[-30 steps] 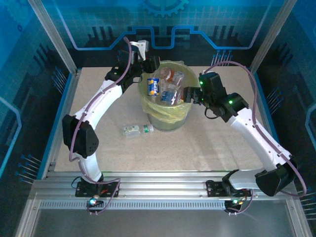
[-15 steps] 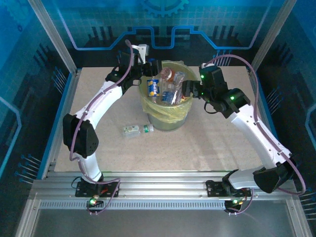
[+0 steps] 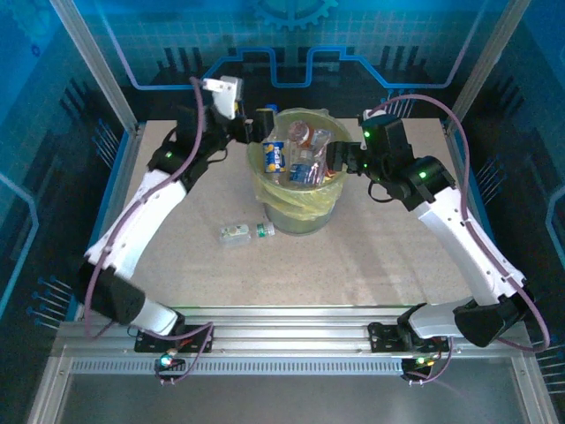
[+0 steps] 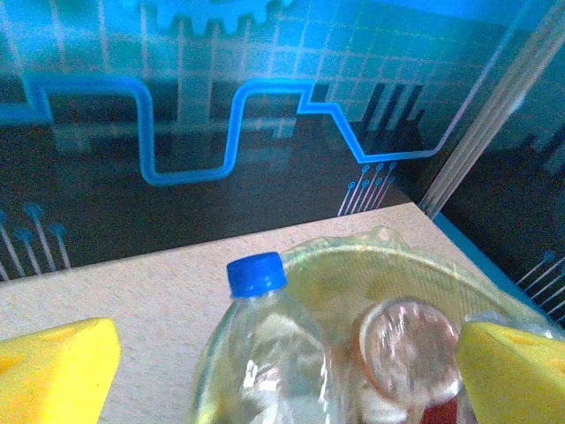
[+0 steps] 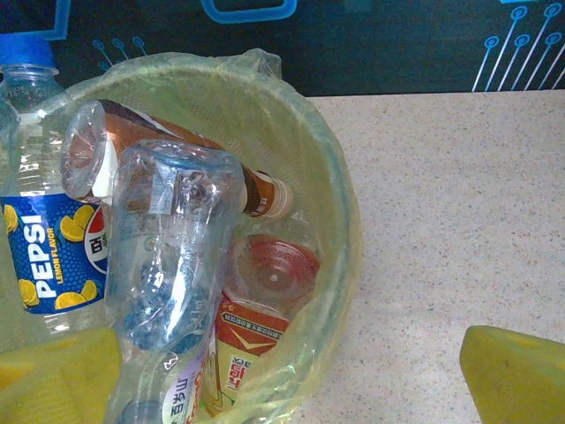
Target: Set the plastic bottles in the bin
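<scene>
A speckled beige counter (image 3: 388,256) sits inside a blue-lit enclosure. The back wall (image 3: 397,44) carries a printed circuit pattern, silver frame posts (image 3: 93,66) rise at the corners, and a ribbed metal rail (image 3: 291,340) runs along the near edge.

The bin (image 3: 305,216) stands toward the back middle of the counter, lined with a yellow-green bag and crowded to the rim with plastic bottles. Among them are a blue-capped Pepsi bottle (image 5: 53,256) upright against the left side, a brown-labelled bottle (image 5: 177,159) lying across, a clear bottle (image 5: 172,256) on top of it and a red-labelled pack (image 5: 252,336) lower down. One small bottle (image 3: 245,233) lies on its side on the counter, just beside the bin's near-left wall. The rest of the surface is bare, with wide free room in front and to the right.

The left arm (image 3: 132,238) leans out to the left edge, then angles in toward the bin's back-left rim. The left gripper (image 4: 287,371) has its yellow fingers (image 4: 57,367) spread far apart — released, grasping nothing. The blue cap (image 4: 256,272) stands between them, and neither finger touches it.

The right arm (image 3: 459,238) climbs from its low elbow at the right edge up toward the bin. The right gripper (image 5: 287,380) hangs over the bin's right rim — also spread wide and holding nothing.
</scene>
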Controlling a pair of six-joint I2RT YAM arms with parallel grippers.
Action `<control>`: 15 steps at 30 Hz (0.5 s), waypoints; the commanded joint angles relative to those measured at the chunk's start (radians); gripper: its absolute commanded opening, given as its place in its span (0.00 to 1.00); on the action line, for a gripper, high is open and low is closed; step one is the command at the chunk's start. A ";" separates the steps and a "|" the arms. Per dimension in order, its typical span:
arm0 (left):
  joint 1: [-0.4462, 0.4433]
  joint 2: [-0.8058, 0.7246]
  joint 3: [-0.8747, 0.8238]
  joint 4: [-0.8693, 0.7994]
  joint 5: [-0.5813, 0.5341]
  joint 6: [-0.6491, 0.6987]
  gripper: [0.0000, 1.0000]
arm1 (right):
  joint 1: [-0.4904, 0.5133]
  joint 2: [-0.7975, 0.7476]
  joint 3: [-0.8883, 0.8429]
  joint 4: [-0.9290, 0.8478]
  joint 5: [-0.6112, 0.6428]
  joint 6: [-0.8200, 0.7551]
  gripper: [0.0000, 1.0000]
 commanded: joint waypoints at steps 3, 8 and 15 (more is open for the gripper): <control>0.006 -0.201 -0.281 -0.034 0.076 0.324 0.99 | -0.008 -0.042 0.007 -0.028 -0.003 0.001 1.00; 0.006 -0.363 -0.531 -0.096 0.095 0.358 0.99 | -0.009 -0.053 -0.020 -0.027 0.010 0.017 1.00; 0.006 -0.423 -0.693 -0.153 0.080 0.321 0.99 | -0.011 -0.050 -0.008 -0.065 0.023 0.015 1.00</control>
